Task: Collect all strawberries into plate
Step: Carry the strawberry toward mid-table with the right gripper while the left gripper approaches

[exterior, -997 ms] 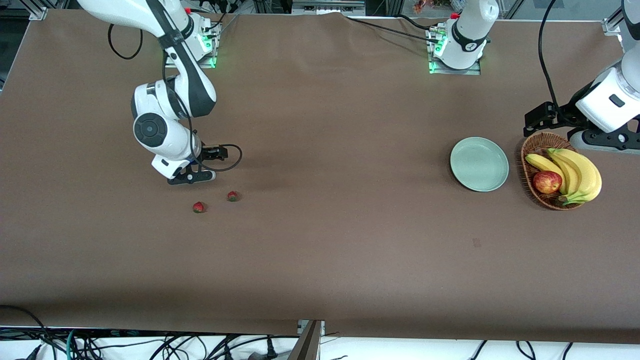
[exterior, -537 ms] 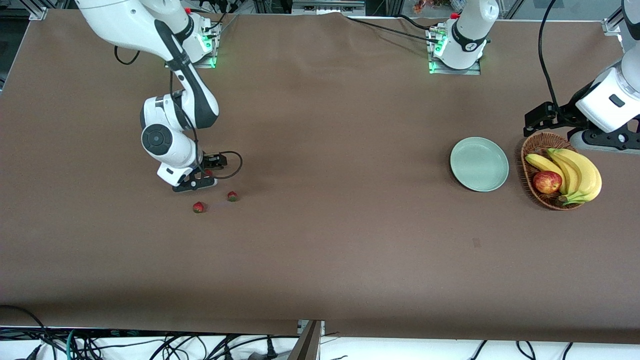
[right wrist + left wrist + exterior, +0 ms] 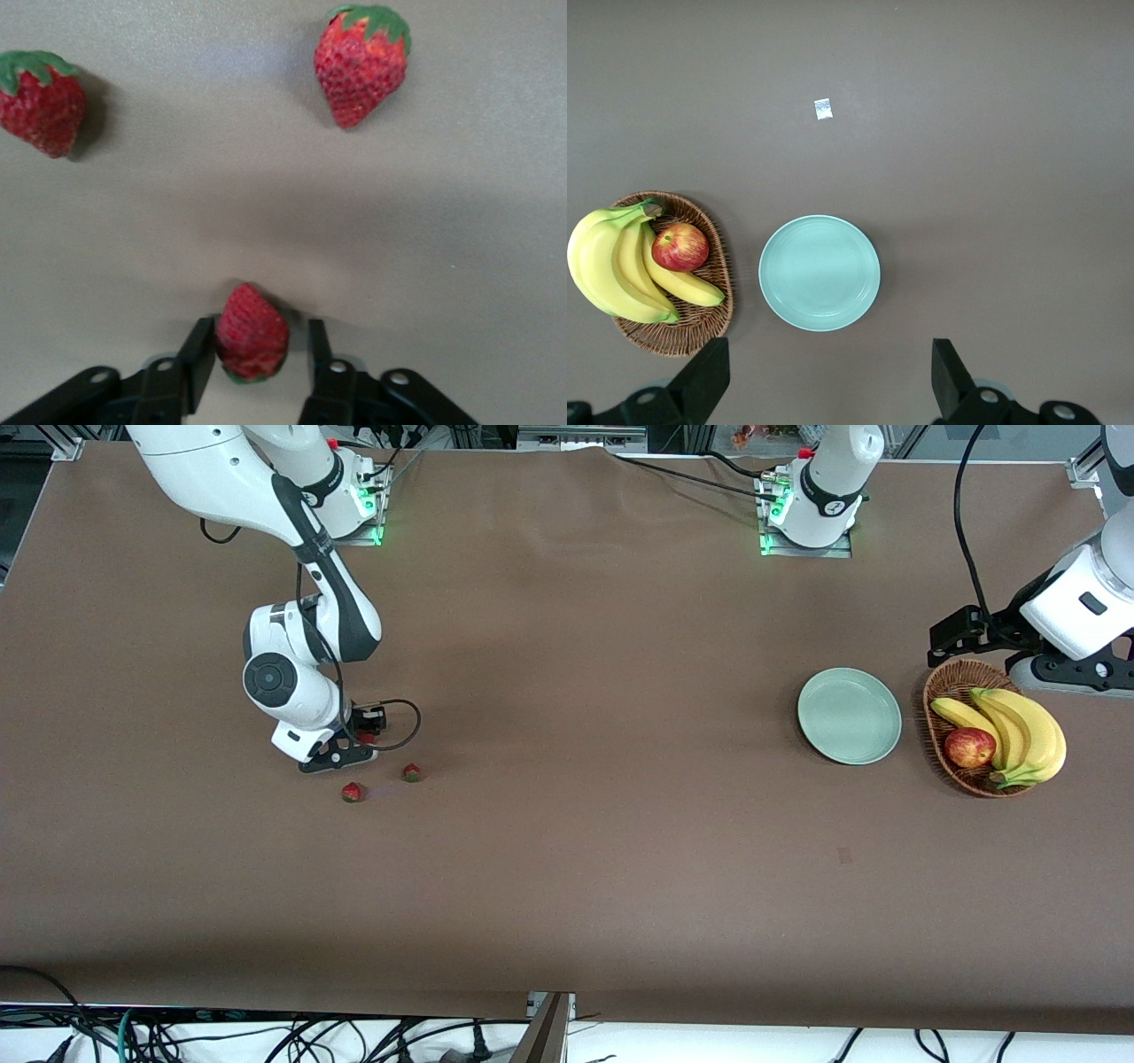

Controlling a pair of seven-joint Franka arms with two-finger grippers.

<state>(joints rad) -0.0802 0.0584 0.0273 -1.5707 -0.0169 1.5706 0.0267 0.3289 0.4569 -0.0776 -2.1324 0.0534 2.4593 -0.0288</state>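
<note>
So the right gripper is down at the table near the right arm's end, with its fingers still closing around the first strawberry. In the right wrist view the berry sits between the two pads, and one pad looks like it has a sliver of gap, so I'd say the squeeze is only just landing. Best bet: let the grip settle, keep it gentle so the berry isn't crushed or squirted out sideways, then lift straight up before swinging over.

The other two strawberries lie on the table just beside the gripper, a bit nearer the front camera, close enough that a sideways drag could knock them. Hence the straight lift.

The plate sits well apart, toward the left arm's end, with nothing on it, so that's a long carry over bare table. Right beside it is a wicker basket with bananas and an apple; don't overshoot into that. The left gripper waits high above the plate and basket, fingers spread wide, holding nothing. It might crowd the drop.
</note>
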